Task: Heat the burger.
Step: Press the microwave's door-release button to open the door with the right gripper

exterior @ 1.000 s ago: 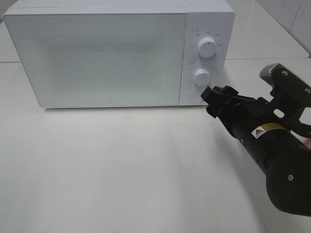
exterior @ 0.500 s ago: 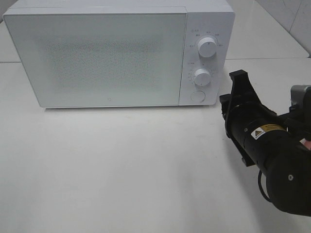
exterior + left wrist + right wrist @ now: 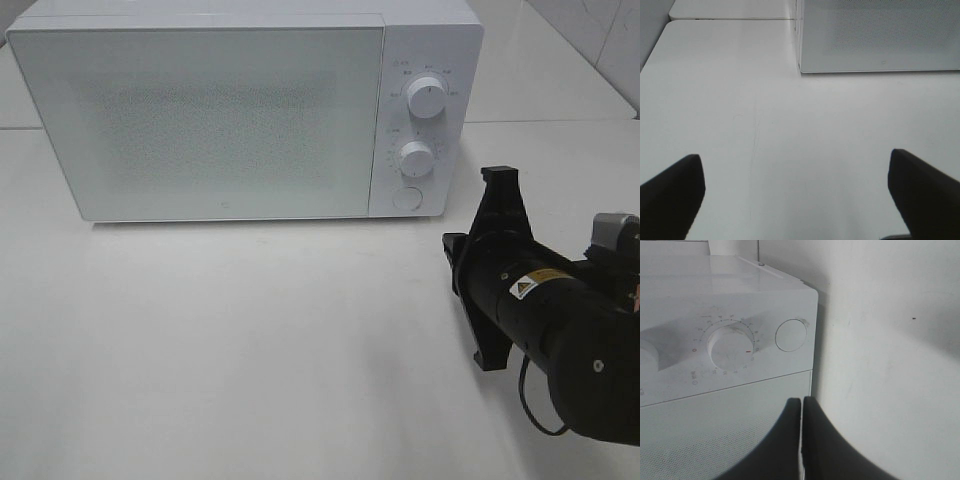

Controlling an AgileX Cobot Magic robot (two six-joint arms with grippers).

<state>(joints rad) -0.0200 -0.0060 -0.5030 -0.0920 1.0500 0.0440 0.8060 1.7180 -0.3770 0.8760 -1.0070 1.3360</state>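
A white microwave (image 3: pixel 240 110) fills the upper left and centre of the high view, standing on the white tabletop (image 3: pixel 250 340). Its frosted door (image 3: pixel 200 120) is closed. Right of the door are two knobs, an upper one (image 3: pixel 427 97) and a lower one (image 3: pixel 415 157), with a round button (image 3: pixel 406 197) beneath them.

The burger shows in no view, so where it lies cannot be told.

The black right arm (image 3: pixel 560 330) reaches in from the lower right, apart from the microwave. The right hand (image 3: pixel 801 407) is clenched on nothing, fingertips pressed together and pointing toward the microwave's front. The left hand (image 3: pixel 795 157) is released, its fingers (image 3: pixel 672 195) spread wide above bare tabletop.
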